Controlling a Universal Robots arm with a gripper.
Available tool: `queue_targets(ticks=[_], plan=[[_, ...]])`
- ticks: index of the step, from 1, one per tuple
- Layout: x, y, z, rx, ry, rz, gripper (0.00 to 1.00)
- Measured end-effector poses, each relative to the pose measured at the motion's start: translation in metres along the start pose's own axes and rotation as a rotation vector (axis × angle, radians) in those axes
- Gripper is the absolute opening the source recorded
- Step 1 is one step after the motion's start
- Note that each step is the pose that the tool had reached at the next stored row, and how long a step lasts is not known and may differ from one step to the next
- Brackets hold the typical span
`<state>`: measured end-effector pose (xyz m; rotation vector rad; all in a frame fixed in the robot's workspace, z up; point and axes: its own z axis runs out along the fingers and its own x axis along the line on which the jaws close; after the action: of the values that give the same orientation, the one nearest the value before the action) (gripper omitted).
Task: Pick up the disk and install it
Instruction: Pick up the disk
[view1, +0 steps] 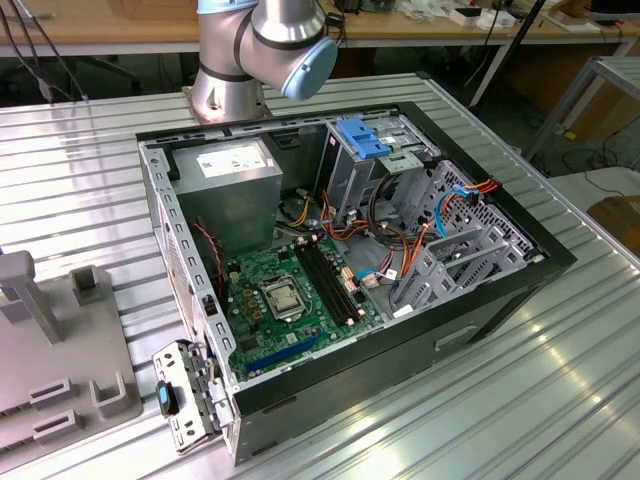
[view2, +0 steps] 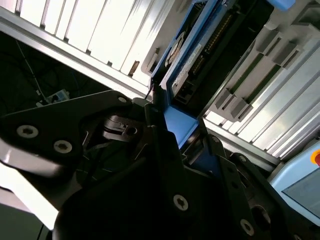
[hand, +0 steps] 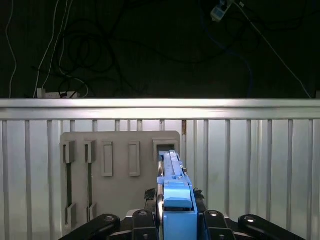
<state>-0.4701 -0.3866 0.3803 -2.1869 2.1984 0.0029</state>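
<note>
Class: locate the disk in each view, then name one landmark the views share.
First wrist view: disk edge-on, clamped in the tool, at the grey holder.
Second wrist view: disk runs from the tool towards the holder.
Exterior view: the holder lies at the exterior view's left, beside the computer case.
Shared landmark: the holder.

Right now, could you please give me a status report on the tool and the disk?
Tool shut on the disk, held edge-on. Disk in line with a slot of the grey holder. Loose cables in the open computer case.
</note>
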Motion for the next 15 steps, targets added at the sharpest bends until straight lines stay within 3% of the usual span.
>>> queue_targets(ticks=[15], plan=[[-0.0008,-0.0007,-0.0267,0.0,0.0,0.0,0.37]])
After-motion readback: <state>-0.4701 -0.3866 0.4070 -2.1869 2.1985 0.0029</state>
